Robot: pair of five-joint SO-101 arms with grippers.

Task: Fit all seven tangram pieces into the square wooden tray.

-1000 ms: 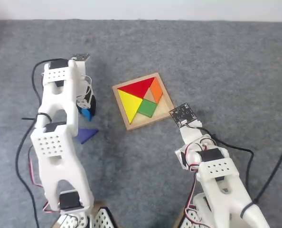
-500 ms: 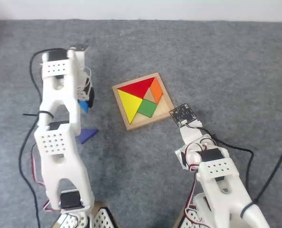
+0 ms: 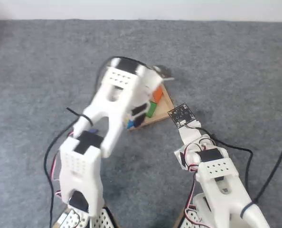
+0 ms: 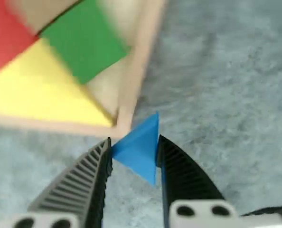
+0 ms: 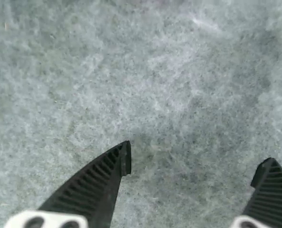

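The left claw pinches the blue triangle right at the tray corner; dropped here, it would likely snag there. The right claw gapes, empty.

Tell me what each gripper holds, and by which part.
Left gripper: the small blue triangular tangram piece, pinched across two opposite sides. Right gripper: open, holding nothing.

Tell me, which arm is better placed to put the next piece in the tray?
Left. The left hand grips the blue triangle right by the tray; the right hand hangs open over bare carpet.
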